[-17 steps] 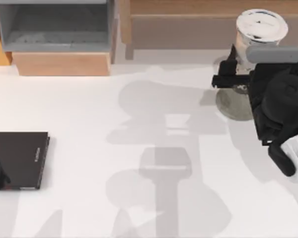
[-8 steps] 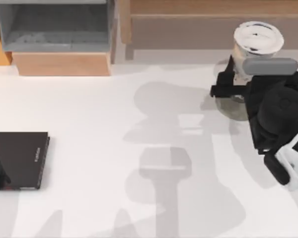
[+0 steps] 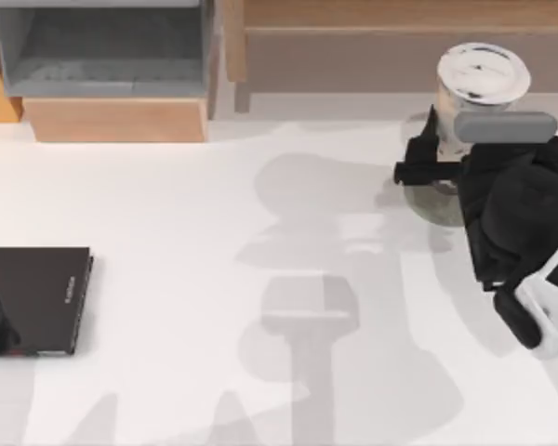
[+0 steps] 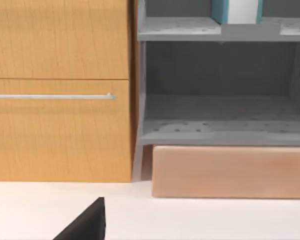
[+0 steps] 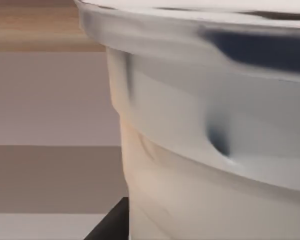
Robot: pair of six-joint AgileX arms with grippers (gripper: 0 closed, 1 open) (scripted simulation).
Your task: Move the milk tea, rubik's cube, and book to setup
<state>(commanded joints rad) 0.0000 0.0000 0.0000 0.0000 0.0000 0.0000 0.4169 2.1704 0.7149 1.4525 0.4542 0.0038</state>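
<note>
Top view: right claw (image 3: 437,139) (around milk tea (image 3: 482,76))

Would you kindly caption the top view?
Right gripper holds the milk tea above a grey disc.

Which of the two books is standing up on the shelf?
The teal book, upright on the grey shelf with white pages showing. The black book lies flat on the table.
</note>
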